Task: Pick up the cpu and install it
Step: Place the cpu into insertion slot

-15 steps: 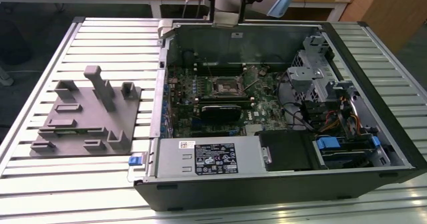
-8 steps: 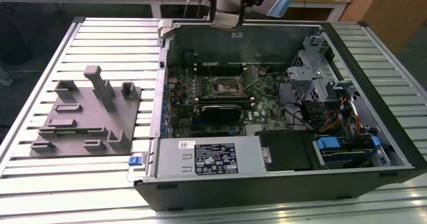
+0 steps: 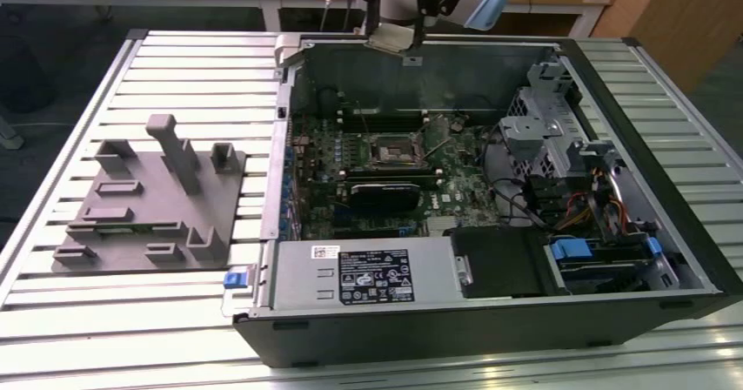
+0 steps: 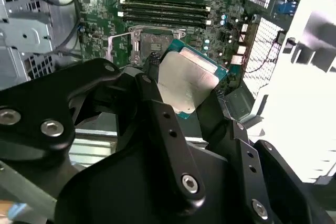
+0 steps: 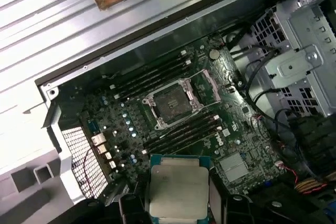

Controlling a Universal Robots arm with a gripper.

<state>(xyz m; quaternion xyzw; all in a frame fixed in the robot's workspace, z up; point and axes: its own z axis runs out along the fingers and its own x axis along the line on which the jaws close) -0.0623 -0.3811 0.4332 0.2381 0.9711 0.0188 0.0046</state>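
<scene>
Hand (image 4: 185, 85) closed on the cpu (image 4: 191, 74); I'm pinching two opposite edges, silvery top facing the second wrist view. The chip hangs level in the air, over the far wall of the open computer case (image 3: 488, 325). The socket (image 5: 170, 103) lies below, further inside the case, well apart. A grey fixture (image 3: 151, 207) sits on the tabletop (image 3: 174, 77) beside the case.

The cpu (image 4: 186, 80) is a flat square chip with a silvery metal lid and a thin teal-green rim. Gripped by 2 opposite edges in the gripper (image 5: 179, 203), it hangs slightly tilted, well above the open motherboard socket (image 5: 172, 103), not seated in it.
</scene>
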